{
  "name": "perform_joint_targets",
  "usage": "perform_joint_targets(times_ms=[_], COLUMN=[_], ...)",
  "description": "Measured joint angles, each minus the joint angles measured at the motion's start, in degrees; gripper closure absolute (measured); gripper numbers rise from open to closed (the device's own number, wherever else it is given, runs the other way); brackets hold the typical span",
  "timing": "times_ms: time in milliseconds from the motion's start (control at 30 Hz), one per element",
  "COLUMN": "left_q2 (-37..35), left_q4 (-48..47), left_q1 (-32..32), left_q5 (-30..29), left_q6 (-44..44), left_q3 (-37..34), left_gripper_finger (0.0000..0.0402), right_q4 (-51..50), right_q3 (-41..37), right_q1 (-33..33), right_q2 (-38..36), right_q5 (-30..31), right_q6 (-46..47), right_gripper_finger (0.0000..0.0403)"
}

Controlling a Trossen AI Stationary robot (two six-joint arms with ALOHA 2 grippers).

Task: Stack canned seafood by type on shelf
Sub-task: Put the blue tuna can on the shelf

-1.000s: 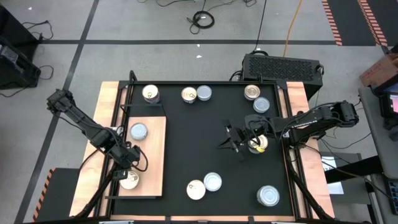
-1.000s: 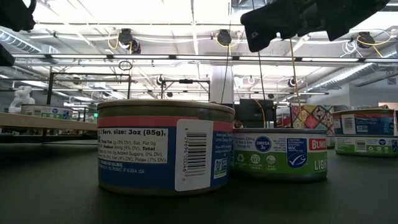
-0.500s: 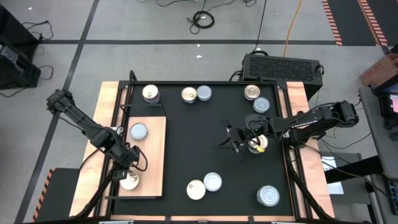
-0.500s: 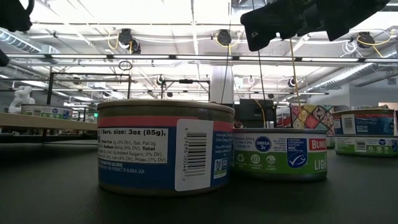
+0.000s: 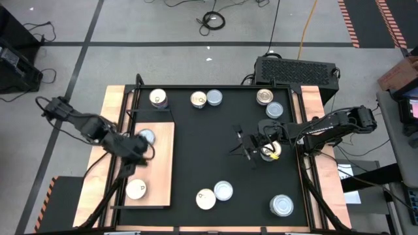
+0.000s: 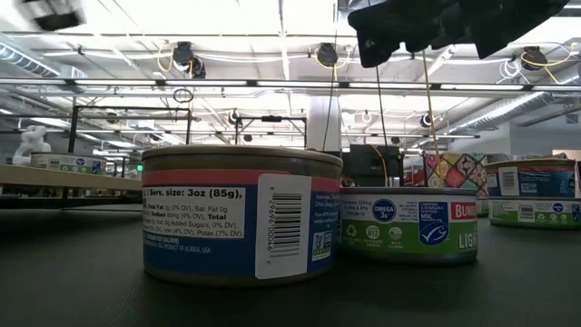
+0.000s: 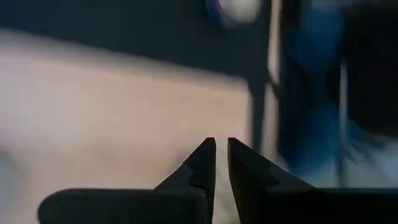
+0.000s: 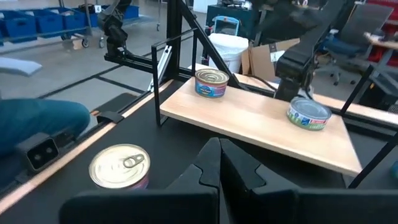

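The shelf (image 5: 160,166) is a light wooden board at the table's left. A cream-topped can (image 5: 136,189) stands on its near end and a silver-topped can (image 5: 146,136) on its far end; both also show in the right wrist view, cream (image 8: 211,83) and silver (image 8: 309,115). My left gripper (image 5: 140,151) hangs above the board beside the silver-topped can. A narrow gap shows between its fingertips (image 7: 221,149), with nothing in it. My right gripper (image 5: 245,149) hovers shut (image 8: 219,149) over the black mat's middle.
More cans stand on the black mat (image 5: 196,150): some along the far edge (image 5: 206,98) (image 5: 268,103), a pair near the front (image 5: 215,194), one at the front right (image 5: 282,205), and one under my right arm (image 5: 270,151). A black box (image 5: 297,68) sits beyond the far edge.
My left gripper has risen from the cream-topped can at the shelf's near end and swung toward the far edge, to beside the silver-topped can. The cream-topped can stays standing on the board.
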Motion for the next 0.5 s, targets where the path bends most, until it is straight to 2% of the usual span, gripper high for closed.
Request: perform_joint_targets(times_ms=[133,200,333,433,500], left_q2=[0.1,0.0,-0.3,-0.5,0.1], left_q4=[0.0,0.1,3.7,7.6,7.4], left_q1=[4.1,7.7,16.6,24.9,31.6], left_q5=[-22.9,-29.2,-32.4,-31.9,-29.5], left_q6=[10.9,17.5,30.2,36.7,38.8], left_q3=[7.0,11.1,16.2,16.5,16.5], left_gripper_finger=[0.0359,0.0359,0.0359,0.0360,0.0360], right_q4=[0.9,1.3,1.3,0.4,-0.2], right_q3=[0.0,0.0,0.4,0.4,0.4], right_q1=[0.0,0.0,0.0,-0.7,-1.3], right_q2=[0.0,0.0,0.0,0.0,0.0], right_q5=[0.2,0.2,0.2,0.4,0.6], right_q6=[-2.0,-2.2,-2.4,-4.0,-4.6], right_gripper_finger=[0.0403,0.0403,0.0403,0.0403,0.0403])
